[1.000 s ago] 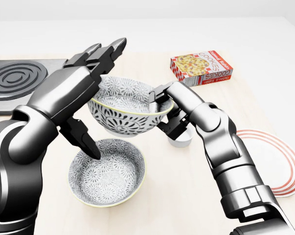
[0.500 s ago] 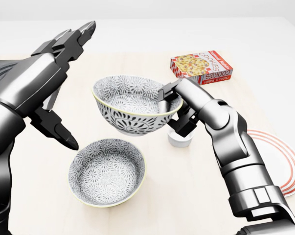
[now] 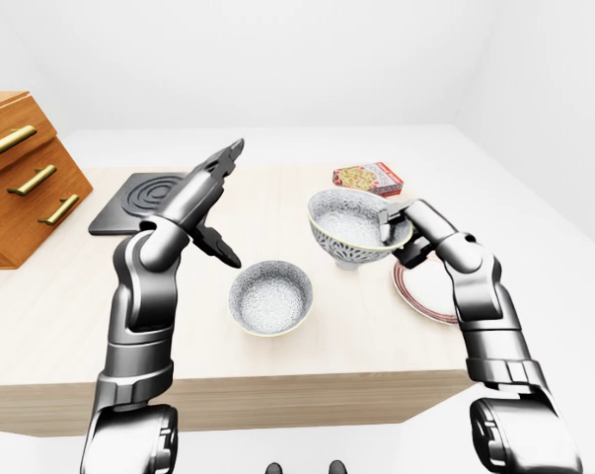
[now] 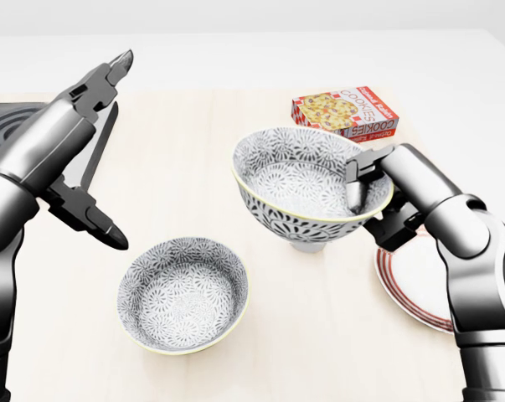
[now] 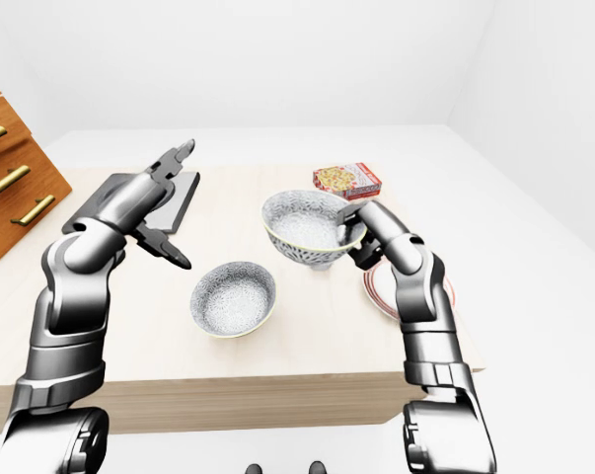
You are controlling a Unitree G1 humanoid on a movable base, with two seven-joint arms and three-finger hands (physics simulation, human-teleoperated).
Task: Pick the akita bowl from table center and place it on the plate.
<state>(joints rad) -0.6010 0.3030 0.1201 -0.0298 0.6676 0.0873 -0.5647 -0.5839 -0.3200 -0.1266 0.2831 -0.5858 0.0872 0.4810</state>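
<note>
My right hand (image 4: 371,201) is shut on the rim of the akita bowl (image 4: 298,180), a black-and-white patterned bowl with a pale yellow rim. It is held above the table, tilted a little. The bowl's right edge hangs near the left edge of the white plate with red rings (image 4: 411,289), which my right forearm partly covers. A second bowl with a similar pattern (image 4: 183,293) rests on the table at lower left. Over the table's left side, my left hand (image 4: 110,151) is raised with its fingers spread open and nothing in it.
A small white cup (image 4: 308,244) stands under the lifted bowl. A cookie box (image 4: 345,114) lies at the top right. A black burner plate (image 3: 144,197) and a wooden drawer cabinet (image 3: 21,168) are at the left of the table.
My right hand has carried the bowl to the right, up to the plate's edge. The left hand has let go of the bowl and drawn back to the left.
</note>
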